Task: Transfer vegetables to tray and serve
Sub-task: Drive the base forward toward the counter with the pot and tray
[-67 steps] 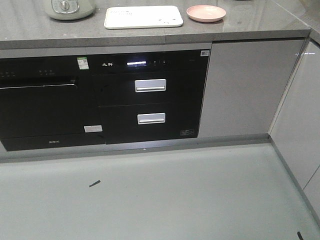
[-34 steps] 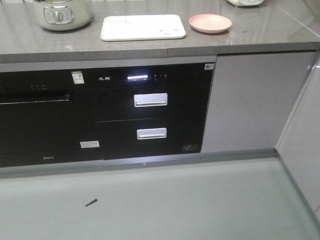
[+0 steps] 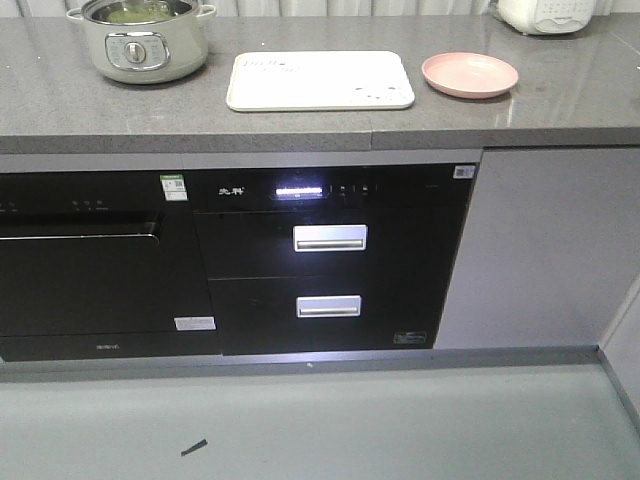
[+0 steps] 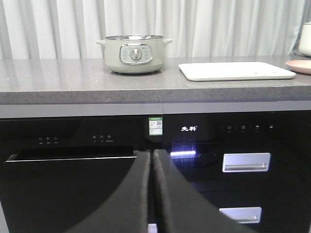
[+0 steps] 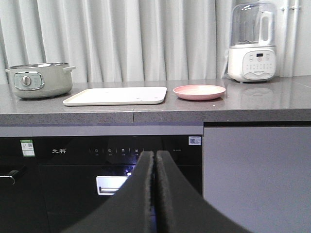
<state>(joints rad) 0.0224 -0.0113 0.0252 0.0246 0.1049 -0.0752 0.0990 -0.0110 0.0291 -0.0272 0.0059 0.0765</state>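
From the exterior front-facing view neither arm shows. A grey desk (image 3: 60,100) runs across the top, and a pale green pot (image 3: 140,45) stands at its left. Inside the pot's rim lie the vegetables (image 3: 138,13), seen only as a green patch too small to make out further. The tray (image 3: 320,82) lies flat to the right of the pot, close beside it, and a pink plate (image 3: 470,75) sits just beside the tray's right end. A white appliance (image 3: 553,13) is cut off at the far right corner. Below the desk edge are black built-in units, the right one with two silver drawer handles (image 3: 329,237). A small dark scrap (image 3: 193,447) lies on the floor. In the left wrist-mounted view the left end effector (image 4: 151,156) is closed, its black fingers pressed together with nothing between them. It is held level, higher than the desk top and facing the black fronts, with the pot ahead and the tray off to the right. In the right wrist-mounted view the right end effector (image 5: 154,155) is likewise closed on nothing, level. The tray and plate lie ahead on the desk, with a pale curtain (image 5: 121,39) behind them.
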